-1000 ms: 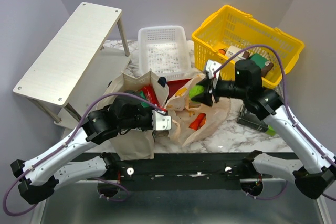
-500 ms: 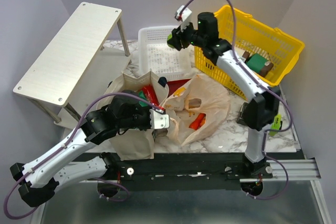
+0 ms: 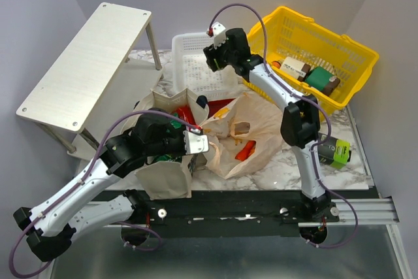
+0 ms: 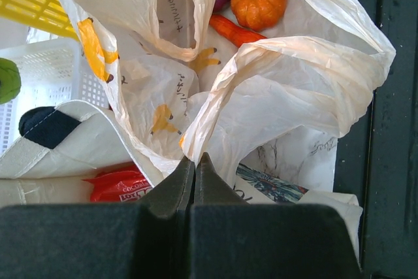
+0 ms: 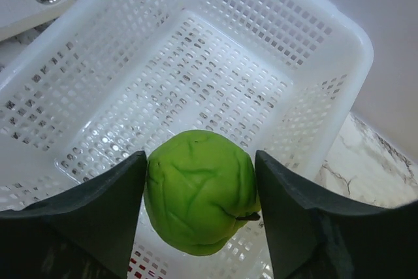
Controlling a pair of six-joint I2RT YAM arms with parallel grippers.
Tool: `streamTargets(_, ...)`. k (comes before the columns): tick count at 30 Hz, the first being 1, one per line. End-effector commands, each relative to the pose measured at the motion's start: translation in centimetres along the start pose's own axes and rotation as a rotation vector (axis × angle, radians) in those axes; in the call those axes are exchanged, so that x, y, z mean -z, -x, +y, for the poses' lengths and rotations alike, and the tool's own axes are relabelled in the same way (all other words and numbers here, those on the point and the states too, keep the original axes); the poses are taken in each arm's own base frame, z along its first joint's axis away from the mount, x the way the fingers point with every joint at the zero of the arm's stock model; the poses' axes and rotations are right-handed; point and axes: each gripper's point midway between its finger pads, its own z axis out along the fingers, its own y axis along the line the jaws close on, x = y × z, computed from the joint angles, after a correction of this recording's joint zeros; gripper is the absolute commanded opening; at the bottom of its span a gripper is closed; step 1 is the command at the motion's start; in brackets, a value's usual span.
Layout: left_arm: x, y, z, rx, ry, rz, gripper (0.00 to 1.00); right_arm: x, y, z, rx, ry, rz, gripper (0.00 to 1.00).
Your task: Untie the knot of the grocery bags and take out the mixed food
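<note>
Swung clear of the plastic bag (image 3: 251, 135), the right gripper (image 5: 200, 158) now hangs over the white basket (image 5: 313, 44) at the far edge of the tabletop (image 3: 281, 173). Its jaws are wide around the green cabbage (image 5: 199, 194), touching both flanks. The basket floor lies straight below. The round cabbage has no long axis, and its stem points sideways. Nearer the bag, the left gripper (image 4: 194, 163) pinches the film shut.

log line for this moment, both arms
left gripper: shut on plastic bag edge | right gripper: holding green cabbage above white basket | phase: unloading food
</note>
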Motion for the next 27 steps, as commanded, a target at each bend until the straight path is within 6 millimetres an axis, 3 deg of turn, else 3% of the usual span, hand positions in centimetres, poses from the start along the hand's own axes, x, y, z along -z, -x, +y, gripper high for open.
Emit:
streamTargets(1, 0.1, 0.7, -0.1, 0.015, -0.013, -0.031, 0.00, 2.0, 4.5, -0.1, -0.054, -0.003, -0.081, 0.83)
streamTargets(4, 0.1, 0.6, 0.0, 0.006, -0.005, -0.033, 0.00, 4.8, 7.8, 1.2, -0.051, 0.086, -0.141, 0.89)
streamTargets(5, 0.2, 0.7, 0.0, 0.002, 0.000, -0.038, 0.00, 7.2, 10.3, 1.1, -0.040, 0.092, -0.190, 0.93)
streamTargets(6, 0.1, 0.5, 0.0, 0.005, 0.001, -0.037, 0.00, 8.3, 10.9, 1.5, -0.037, 0.113, -0.200, 0.99)
streamTargets(7, 0.0, 0.7, 0.1, 0.001, 0.006, -0.046, 0.00, 9.7, 11.8, 1.6, -0.032, 0.119, -0.217, 0.99)
streamTargets(8, 0.0, 0.7, 0.0, 0.001, 0.003, -0.050, 0.00, 12.8, 14.1, 1.6, -0.010, 0.122, -0.269, 0.99)
streamTargets(9, -0.1, 0.5, -0.1, 0.004, 0.001, -0.048, 0.00, 14.5, 14.9, 2.3, 0.005, 0.155, -0.291, 0.99)
streamTargets(10, -0.1, 0.7, -0.1, 0.000, 0.003, -0.057, 0.00, 15.1, 13.4, 2.9, 0.005, 0.181, -0.258, 0.97)
streamTargets(11, -0.2, 0.6, 0.0, 0.001, 0.006, -0.057, 0.00, 16.2, 13.2, 3.5, 0.023, 0.204, -0.258, 0.95)
streamTargets(12, -0.3, 0.5, -0.1, -0.001, 0.007, -0.058, 0.00, 19.8, 14.9, 4.2, 0.046, 0.234, -0.312, 0.92)
streamTargets(13, -0.3, 0.6, 0.1, -0.003, 0.014, -0.063, 0.00, 19.8, 12.2, 5.1, 0.033, 0.262, -0.256, 0.87)
streamTargets(14, -0.2, 0.7, 0.2, -0.005, 0.019, -0.067, 0.00, 21.1, 11.8, 5.6, 0.034, 0.277, -0.257, 0.83)
streamTargets(15, -0.3, 0.7, 0.2, -0.005, 0.021, -0.067, 0.00, 23.8, 12.1, 6.5, 0.049, 0.312, -0.286, 0.79)
streamTargets(16, -0.2, 0.7, 0.3, -0.007, 0.027, -0.070, 0.00, 24.9, 11.3, 7.3, 0.055, 0.340, -0.278, 0.68)
streamTargets(17, -0.2, 0.8, 0.4, -0.008, 0.029, -0.073, 0.00, 24.9, 8.0, 8.6, 0.059, 0.388, -0.219, 0.62)
streamTargets(19, -0.1, 1.0, 0.4, -0.010, 0.030, -0.077, 0.00, 28.1, 6.2, 11.4, 0.095, 0.507, -0.211, 0.41)
streamTargets(20, -0.1, 1.0, 0.5, -0.009, 0.033, -0.077, 0.00, 27.9, 2.4, 12.9, 0.134, 0.564, -0.153, 0.35)
streamTargets(22, 0.0, 1.1, 0.7, -0.012, 0.042, -0.081, 0.00, 30.4, 0.0, 15.8, 0.212, 0.645, -0.155, 0.19)
streamTargets(23, 0.0, 1.1, 0.8, -0.016, 0.049, -0.080, 0.00, 30.9, -1.1, 16.5, 0.264, 0.658, -0.167, 0.18)
streamTargets(24, 0.0, 1.3, 1.0, -0.022, 0.055, -0.085, 0.00, 30.5, -5.3, 17.6, 0.265, 0.675, -0.098, 0.18)
streamTargets(25, 0.0, 1.4, 1.1, -0.026, 0.059, -0.087, 0.00, 30.6, -6.2, 18.9, 0.306, 0.687, -0.108, 0.18)
streamTargets(27, 0.1, 1.9, 1.4, -0.029, 0.063, -0.096, 0.00, 30.3, -9.1, 19.3, 0.351, 0.651, -0.060, 0.19)
